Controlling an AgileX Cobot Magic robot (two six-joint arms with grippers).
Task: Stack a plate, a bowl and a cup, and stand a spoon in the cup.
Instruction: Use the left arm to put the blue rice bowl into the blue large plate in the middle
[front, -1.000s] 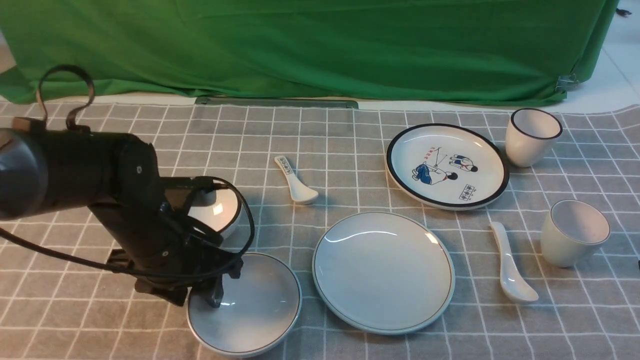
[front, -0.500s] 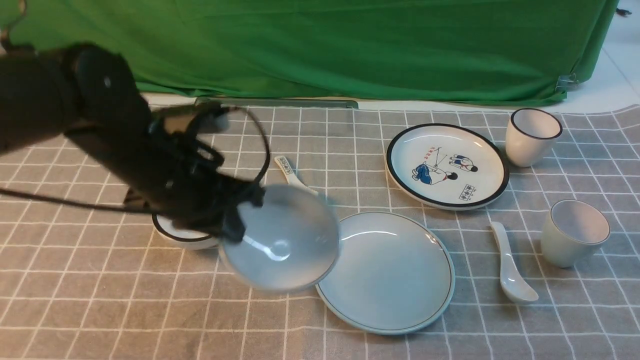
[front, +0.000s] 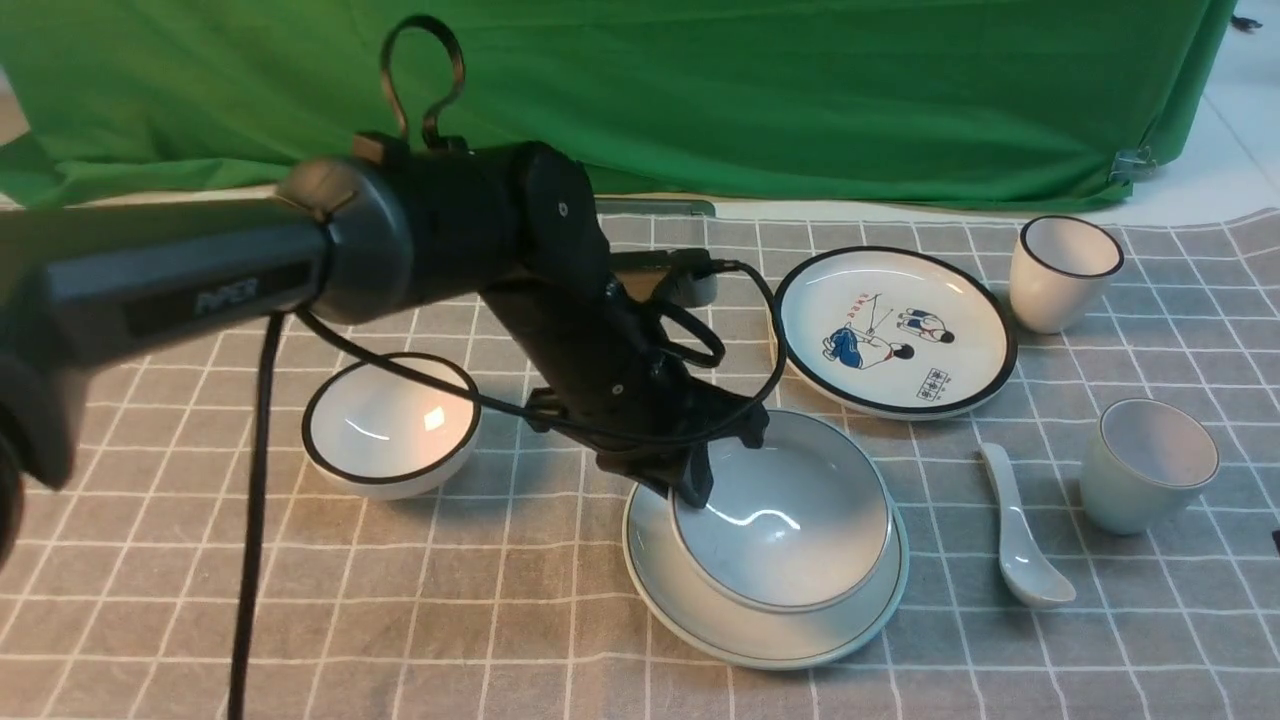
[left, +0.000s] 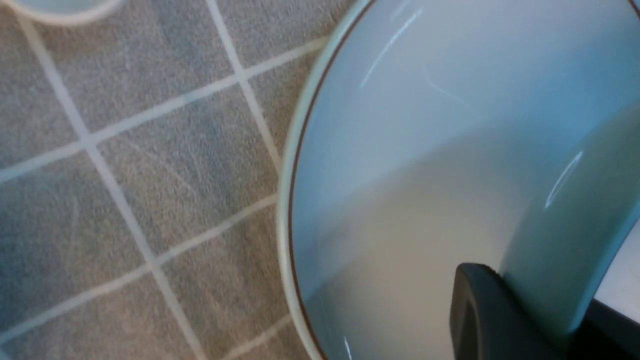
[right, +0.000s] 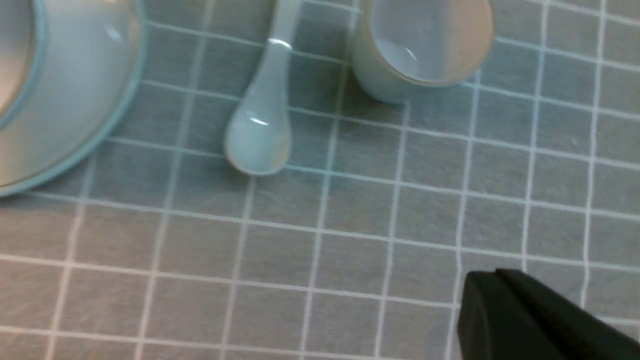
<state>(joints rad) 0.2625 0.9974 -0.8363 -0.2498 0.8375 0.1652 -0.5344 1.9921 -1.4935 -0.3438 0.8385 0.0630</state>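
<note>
Since the earlier frames, the left arm (front: 560, 310) had swung from the near left part of the grey checked cloth (front: 200, 560) toward the middle, and it had brought the bowl (front: 790, 530) along. The plate (front: 700, 625) lay unmoved in the near middle of the cloth. The bowl was now over it, a little toward the plate's far right side (whether its foot rested on the plate could not be told). The left gripper (front: 695, 485) was closed on the bowl's left rim, with the wall pinched between its fingers (left: 480, 310).

So the first stacking seemed almost done; only the release, and any lowering still needed, were missing. Two steps were left. The cup (front: 1145, 465) stood upright and empty to the right of the plate, apart from it. The spoon (front: 1020, 540) lay flat on the cloth between plate and cup, touching neither. The right gripper (right: 500, 310) was closed on nothing, above bare cloth near these two.
</note>
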